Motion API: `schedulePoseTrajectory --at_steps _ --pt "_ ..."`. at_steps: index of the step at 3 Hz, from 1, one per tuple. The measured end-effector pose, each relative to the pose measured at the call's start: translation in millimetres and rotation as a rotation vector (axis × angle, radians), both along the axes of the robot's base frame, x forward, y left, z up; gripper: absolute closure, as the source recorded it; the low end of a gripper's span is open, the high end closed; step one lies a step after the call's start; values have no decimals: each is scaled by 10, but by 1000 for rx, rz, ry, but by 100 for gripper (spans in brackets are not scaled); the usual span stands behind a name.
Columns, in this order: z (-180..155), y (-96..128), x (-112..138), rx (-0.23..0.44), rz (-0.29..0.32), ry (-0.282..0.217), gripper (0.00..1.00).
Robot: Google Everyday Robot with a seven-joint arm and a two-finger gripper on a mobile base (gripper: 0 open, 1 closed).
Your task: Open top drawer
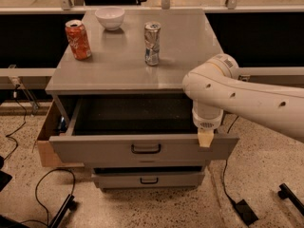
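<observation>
Hanging below the front right corner of the bench [118, 68], gripper [205, 137] at the upper front edge of the top drawer [109, 148], open or closed cannot tell, drawer standing well out

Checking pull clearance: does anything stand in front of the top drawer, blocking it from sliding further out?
Nothing visible does. The gripper sits at the top drawer's right front edge, and only bare floor lies ahead of it.

The top drawer [142, 148] is showing a matt grey front and a speckled inside. The gripper [205, 137], dull tan, is hanging at its near right rim below a glossy white plastic arm [247, 96]. The tabletop [190, 51] is looking smooth.
</observation>
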State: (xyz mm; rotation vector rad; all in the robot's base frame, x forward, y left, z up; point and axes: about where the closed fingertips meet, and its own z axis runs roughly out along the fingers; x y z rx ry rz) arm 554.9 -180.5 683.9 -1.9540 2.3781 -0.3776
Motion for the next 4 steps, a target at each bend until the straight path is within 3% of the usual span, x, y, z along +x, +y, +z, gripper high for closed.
schedulePoseTrajectory --at_steps 1,2,3,4 --pt "-8 -8 -7 -1 -1 2 40" --pt "-18 -16 -15 -2 -1 4 9" --pt "-23 -20 -19 -3 -2 5 0" --pt "-23 -20 -19 -3 -2 5 0"
